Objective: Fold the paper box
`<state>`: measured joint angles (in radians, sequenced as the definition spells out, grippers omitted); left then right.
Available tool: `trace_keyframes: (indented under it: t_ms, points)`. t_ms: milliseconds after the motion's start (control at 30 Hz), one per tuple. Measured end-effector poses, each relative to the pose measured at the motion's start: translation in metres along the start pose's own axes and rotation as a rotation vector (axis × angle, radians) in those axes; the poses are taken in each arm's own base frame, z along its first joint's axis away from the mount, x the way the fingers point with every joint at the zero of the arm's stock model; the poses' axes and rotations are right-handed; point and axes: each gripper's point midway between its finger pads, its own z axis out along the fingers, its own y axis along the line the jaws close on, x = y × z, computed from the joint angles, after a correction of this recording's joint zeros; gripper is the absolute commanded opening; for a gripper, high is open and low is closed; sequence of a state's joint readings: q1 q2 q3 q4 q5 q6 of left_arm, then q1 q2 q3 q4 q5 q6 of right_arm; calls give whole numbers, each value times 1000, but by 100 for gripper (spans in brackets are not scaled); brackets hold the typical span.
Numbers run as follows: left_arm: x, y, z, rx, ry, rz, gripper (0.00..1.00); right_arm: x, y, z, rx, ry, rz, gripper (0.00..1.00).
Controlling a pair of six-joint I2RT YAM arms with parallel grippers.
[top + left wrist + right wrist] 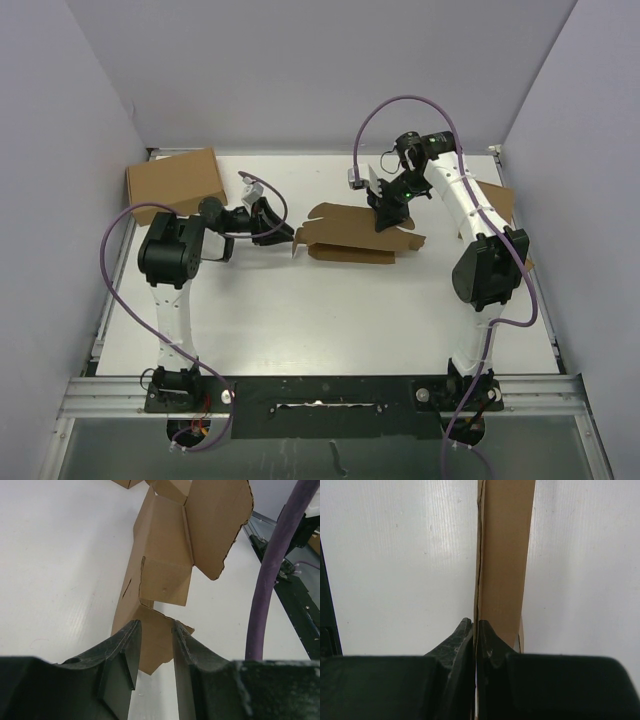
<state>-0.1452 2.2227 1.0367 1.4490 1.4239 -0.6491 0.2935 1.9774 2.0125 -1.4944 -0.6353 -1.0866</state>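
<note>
The paper box (pixel 350 240) lies half-folded in the middle of the table, brown cardboard with flaps sticking out at both ends. My right gripper (pixel 385 218) reaches down onto its back wall. In the right wrist view the right gripper (pixel 475 625) is shut on the thin upright edge of the cardboard (pixel 505 555). My left gripper (pixel 283 235) is at the box's left end. In the left wrist view the left gripper (pixel 155 625) stands partly open, and a pointed end flap (pixel 152 650) of the box (pixel 165 565) lies between and behind its fingertips.
A larger closed brown carton (pixel 175 182) sits at the back left corner, close behind the left arm. Another brown box (pixel 497 205) lies at the right edge behind the right arm. A purple cable (pixel 272 570) hangs to the right of the left fingers.
</note>
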Motion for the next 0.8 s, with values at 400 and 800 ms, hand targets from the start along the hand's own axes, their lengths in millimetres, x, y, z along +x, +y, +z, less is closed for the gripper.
trace_keyframes:
  t_ms: [400, 800]
  points:
    - [11, -12, 13, 42, 24, -23, 32, 0, 1, 0, -4, 1, 0, 0]
    - [20, -14, 16, 29, 18, -29, 33, -1, 1, 1, -4, 1, -2, 0]
